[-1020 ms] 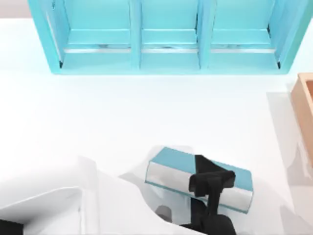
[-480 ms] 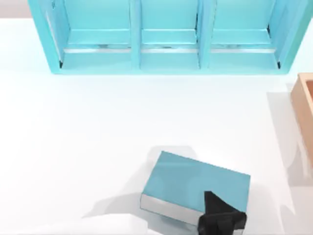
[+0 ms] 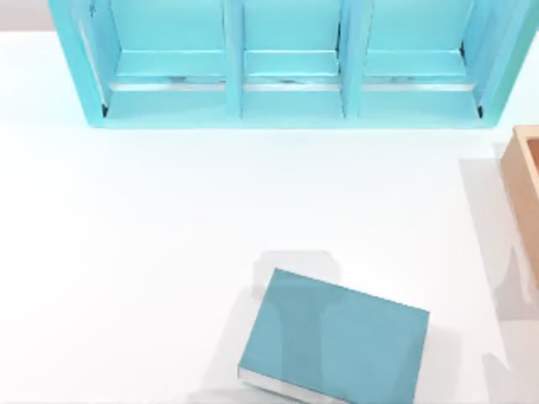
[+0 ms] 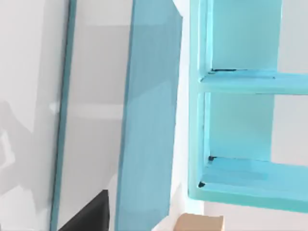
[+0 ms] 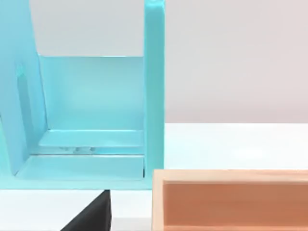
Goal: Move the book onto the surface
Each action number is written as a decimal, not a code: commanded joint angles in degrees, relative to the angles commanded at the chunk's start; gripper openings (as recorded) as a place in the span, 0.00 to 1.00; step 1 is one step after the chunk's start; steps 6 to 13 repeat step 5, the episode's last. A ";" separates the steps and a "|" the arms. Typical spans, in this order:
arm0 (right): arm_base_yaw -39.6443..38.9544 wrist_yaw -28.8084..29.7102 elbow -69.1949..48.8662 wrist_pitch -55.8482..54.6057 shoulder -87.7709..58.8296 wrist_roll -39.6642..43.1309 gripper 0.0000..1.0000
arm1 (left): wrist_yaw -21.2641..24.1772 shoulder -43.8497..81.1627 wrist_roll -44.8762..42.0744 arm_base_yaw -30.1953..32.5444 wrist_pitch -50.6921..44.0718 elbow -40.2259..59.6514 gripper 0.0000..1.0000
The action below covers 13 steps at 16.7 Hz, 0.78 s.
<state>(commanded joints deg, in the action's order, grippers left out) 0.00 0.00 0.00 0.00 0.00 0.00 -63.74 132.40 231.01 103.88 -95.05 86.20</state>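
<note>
The teal-blue book (image 3: 337,341) lies flat, cover up, on the white surface (image 3: 168,227) near the front edge, a little right of centre. A strip of its pale page edges shows along the near side. In the left wrist view the book (image 4: 147,120) is very close, cover and whitish page edges both showing. A black part of my left gripper (image 4: 89,216) sits at that picture's edge, beside the pages. A black part of my right gripper (image 5: 91,214) shows in the right wrist view, away from the book.
The turquoise shelf unit (image 3: 286,101) with three compartments stands along the back of the table; it is also in the wrist views (image 4: 240,120) (image 5: 91,96). A tan wooden box (image 3: 526,194) (image 5: 231,199) sits at the right edge.
The book has gone from tilted on its edge, with a black gripper on it, to lying flat. That gripper and the white arm have drawn back out of the top view.
</note>
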 joint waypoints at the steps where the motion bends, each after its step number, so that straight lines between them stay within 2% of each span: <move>1: 0.00 0.00 0.00 0.00 0.00 0.00 1.00 | 0.63 0.51 2.43 1.02 -2.48 0.85 1.00; 4: 0.00 0.00 0.00 0.00 0.00 0.00 1.00 | 1.71 1.31 6.18 2.67 -6.30 2.20 1.00; 13: 0.00 0.00 0.00 0.00 0.00 0.00 1.00 | 1.74 1.33 6.29 2.72 -6.42 2.24 1.00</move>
